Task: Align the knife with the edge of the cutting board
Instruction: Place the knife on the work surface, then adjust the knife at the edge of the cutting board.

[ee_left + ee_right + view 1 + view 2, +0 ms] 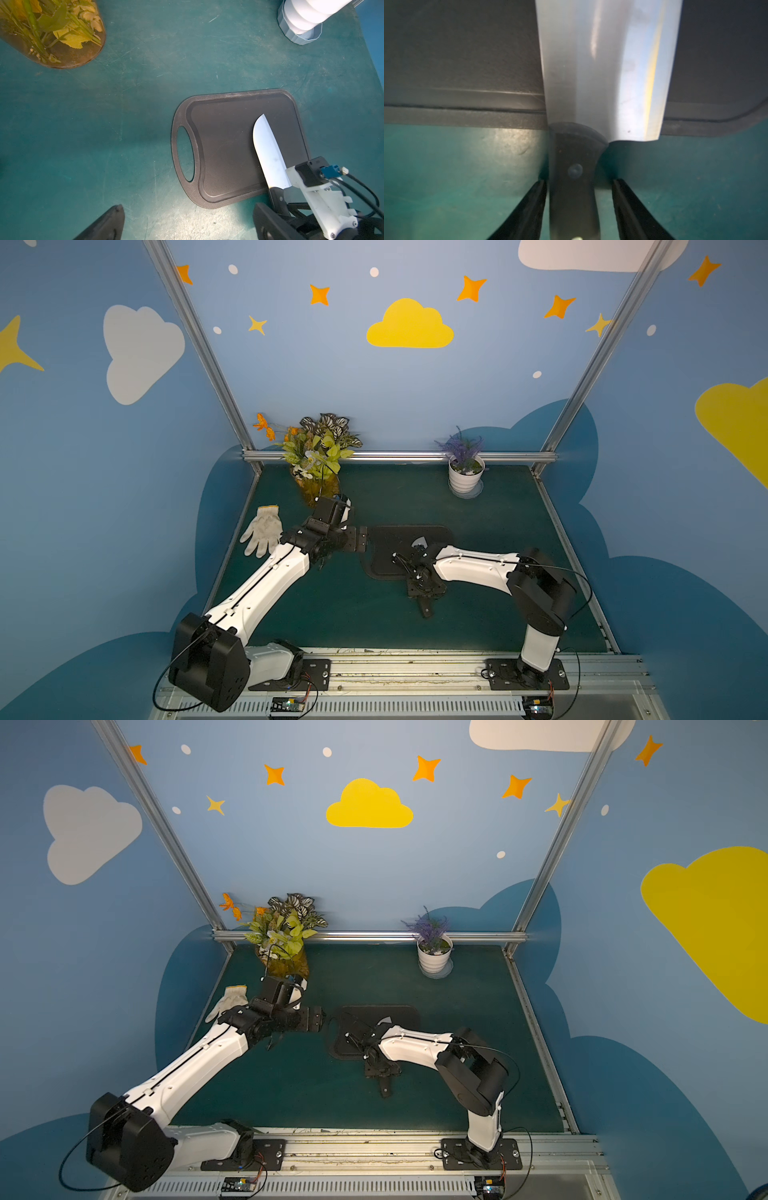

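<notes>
Right wrist view: release step, seemingly. Right gripper (pixel 578 181) parted around the knife (pixel 602 62) handle, not pinching. Blade flat on the cutting board (pixel 456 52), roughly parallel to its plain end; handle overhanging the green mat (pixel 83 145). Left gripper (pixel 188 207) open, empty. Next: straight lift, no nudging.

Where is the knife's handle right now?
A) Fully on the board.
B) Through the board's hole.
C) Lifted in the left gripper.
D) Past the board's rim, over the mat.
D: the knife's blade lies on the board, and its black handle juts past the rim over the mat.
</notes>
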`<control>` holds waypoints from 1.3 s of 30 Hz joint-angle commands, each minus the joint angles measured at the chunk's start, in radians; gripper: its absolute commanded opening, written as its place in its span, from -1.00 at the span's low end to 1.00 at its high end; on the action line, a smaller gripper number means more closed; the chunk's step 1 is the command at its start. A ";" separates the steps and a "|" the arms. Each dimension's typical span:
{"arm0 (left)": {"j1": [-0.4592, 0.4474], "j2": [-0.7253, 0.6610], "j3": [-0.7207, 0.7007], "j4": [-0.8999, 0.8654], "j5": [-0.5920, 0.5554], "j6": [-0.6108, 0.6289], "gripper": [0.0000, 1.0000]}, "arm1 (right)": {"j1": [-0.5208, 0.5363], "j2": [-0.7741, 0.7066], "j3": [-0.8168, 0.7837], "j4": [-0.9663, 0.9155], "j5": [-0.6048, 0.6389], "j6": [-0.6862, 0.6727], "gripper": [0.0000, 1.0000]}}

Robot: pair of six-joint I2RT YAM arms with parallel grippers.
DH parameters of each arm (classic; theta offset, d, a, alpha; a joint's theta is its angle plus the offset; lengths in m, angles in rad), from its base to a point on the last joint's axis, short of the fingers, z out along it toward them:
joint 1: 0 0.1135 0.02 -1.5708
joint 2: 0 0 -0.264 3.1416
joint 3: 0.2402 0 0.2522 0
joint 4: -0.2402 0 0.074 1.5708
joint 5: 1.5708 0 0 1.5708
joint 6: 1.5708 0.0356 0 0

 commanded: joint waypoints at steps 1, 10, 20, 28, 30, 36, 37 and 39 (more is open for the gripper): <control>0.002 -0.008 -0.007 0.003 0.013 0.005 1.00 | -0.011 0.043 0.010 0.026 0.001 -0.008 0.03; 0.000 -0.011 -0.006 0.003 0.012 0.006 1.00 | -0.022 0.054 -0.021 0.065 -0.019 0.007 -0.10; -0.004 -0.019 -0.010 0.004 0.008 0.008 1.00 | -0.017 0.086 -0.022 0.046 0.008 0.011 -0.19; -0.034 -0.010 -0.012 0.003 0.008 0.008 1.00 | -0.003 0.096 -0.016 0.030 0.045 0.012 -0.60; -0.048 -0.010 -0.012 0.001 0.010 0.003 1.00 | -0.001 0.085 -0.020 0.030 0.056 0.010 -0.73; -0.075 -0.026 -0.042 0.002 0.085 -0.042 1.00 | 0.011 0.036 -0.030 0.037 0.095 -0.003 -1.00; -0.074 -0.033 -0.053 0.006 0.102 -0.051 1.00 | 0.011 0.028 -0.030 0.038 0.098 -0.005 -1.00; -0.074 -0.051 -0.072 0.012 0.130 -0.069 1.00 | 0.011 0.014 -0.030 0.036 0.111 -0.006 -1.00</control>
